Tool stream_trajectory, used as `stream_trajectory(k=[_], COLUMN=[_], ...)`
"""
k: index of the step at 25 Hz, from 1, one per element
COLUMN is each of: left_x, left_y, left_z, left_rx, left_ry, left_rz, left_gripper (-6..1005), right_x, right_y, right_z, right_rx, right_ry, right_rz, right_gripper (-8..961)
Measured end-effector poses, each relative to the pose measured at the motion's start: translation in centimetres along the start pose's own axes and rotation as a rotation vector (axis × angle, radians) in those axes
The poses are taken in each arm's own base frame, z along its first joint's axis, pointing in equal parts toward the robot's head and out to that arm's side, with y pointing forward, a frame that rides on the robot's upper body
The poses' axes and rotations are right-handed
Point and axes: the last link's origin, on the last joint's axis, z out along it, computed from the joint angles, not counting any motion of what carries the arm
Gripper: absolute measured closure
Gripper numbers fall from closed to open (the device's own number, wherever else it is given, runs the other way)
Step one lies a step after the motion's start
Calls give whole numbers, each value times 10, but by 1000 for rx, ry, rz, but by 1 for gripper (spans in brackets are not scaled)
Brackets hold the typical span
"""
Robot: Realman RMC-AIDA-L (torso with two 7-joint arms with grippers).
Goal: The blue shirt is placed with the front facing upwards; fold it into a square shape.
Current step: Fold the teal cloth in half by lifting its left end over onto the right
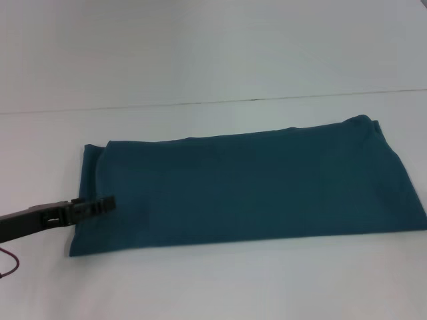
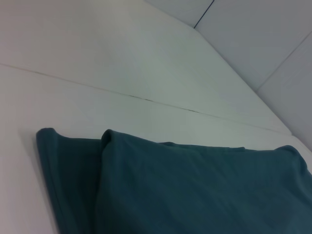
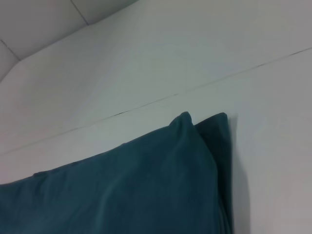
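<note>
The blue shirt [image 1: 247, 187] lies on the white table as a long folded band, plain teal side up, with no lettering showing. Its left end shows a doubled layer with a fold edge [image 2: 100, 161]. Two stacked corners show at its right end [image 3: 204, 131]. My left gripper [image 1: 107, 205], a dark bar seen side-on, reaches in from the left and sits over the shirt's left edge near the front corner. Whether it holds cloth I cannot tell. My right gripper is out of view, though its wrist camera looks at the shirt's right end.
The white table [image 1: 200, 287] runs all round the shirt. A thin dark seam [image 1: 233, 102] crosses behind it. A red cable loop [image 1: 10, 263] hangs at the left edge under my left arm.
</note>
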Motion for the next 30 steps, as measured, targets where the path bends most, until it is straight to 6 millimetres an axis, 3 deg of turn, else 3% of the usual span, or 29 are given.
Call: stream_trajectory(k=[7,17,30], left_x=[-1,-5,-7], left_y=[-4,-10,-15], left_z=[-5,-5,-4], left_rx=[19,60,105], left_ry=[-5,-33,-76], left_rz=[-9,-12,-8], left_gripper=[98,99,99], right_x=[-6,2,2], right_y=[-4,2,1], right_z=[-3,18,21], right_rx=[14,13,21], right_ry=[4,65,64], right_rz=[21,23,31], right_gripper=[146,146,147])
